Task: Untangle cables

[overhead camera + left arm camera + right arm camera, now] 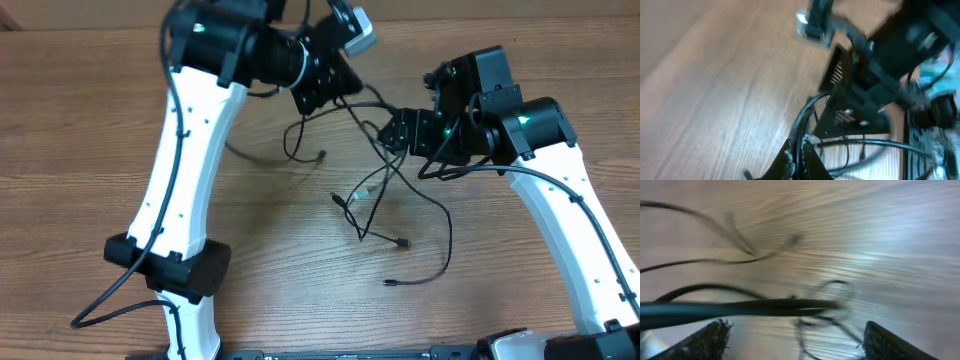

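Note:
The cables (375, 195) are thin black wires, tangled at the table's middle, with loose strands and small plug ends trailing toward the front. My left gripper (325, 85) is at the back centre, raised, and shut on a black strand of the cables (802, 145), which runs up between its fingertips (801, 152). My right gripper (395, 130) is open just right of the tangle's top. In the right wrist view a blurred black strand (765, 306) crosses above the wide gap between its fingers (795, 340).
The wooden table (90, 150) carries the work. Both white arms reach in from the front, with their bases (190, 275) near the front edge. Thick black cords hang from the arms at front left (110, 300).

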`<state>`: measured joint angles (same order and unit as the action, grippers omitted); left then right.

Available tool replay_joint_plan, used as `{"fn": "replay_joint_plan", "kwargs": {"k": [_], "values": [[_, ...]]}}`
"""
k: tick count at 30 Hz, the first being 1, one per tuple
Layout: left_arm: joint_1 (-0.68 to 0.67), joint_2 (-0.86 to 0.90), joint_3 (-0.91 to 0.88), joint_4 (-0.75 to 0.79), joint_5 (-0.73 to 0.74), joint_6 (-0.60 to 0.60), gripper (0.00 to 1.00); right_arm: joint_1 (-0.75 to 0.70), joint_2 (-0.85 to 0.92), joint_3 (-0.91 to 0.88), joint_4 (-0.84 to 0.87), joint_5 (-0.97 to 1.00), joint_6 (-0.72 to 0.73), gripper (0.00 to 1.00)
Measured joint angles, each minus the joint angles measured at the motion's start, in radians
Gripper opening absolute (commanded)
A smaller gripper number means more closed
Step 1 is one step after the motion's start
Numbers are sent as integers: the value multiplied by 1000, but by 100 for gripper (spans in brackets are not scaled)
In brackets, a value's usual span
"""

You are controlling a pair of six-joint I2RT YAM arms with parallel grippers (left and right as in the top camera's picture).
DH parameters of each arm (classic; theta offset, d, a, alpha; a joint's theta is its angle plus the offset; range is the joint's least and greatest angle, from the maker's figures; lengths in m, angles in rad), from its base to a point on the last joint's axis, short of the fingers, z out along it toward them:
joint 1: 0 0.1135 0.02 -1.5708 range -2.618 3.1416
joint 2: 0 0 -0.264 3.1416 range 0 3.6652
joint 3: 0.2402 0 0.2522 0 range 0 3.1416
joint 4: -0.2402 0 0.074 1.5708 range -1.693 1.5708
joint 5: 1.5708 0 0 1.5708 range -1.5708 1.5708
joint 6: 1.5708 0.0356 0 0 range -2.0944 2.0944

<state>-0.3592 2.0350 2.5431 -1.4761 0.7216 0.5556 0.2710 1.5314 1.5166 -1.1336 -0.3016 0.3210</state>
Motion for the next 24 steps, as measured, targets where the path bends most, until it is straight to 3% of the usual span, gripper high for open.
{"fn": "replay_joint_plan", "kwargs": {"k": [4, 9, 13, 24], "values": [[4, 0, 146, 4, -24, -127, 4, 0, 0, 0, -20, 121, 29, 90], [4, -19, 244, -5, -119, -288, 4, 1, -3, 12, 86, 87, 5, 100], [10, -31, 260, -17, -223, -382, 4, 1, -24, 68, 90, 77, -3, 100], [81, -103, 260, 71, -282, -476, 4, 8, -24, 120, -122, 130, -3, 100]]}}
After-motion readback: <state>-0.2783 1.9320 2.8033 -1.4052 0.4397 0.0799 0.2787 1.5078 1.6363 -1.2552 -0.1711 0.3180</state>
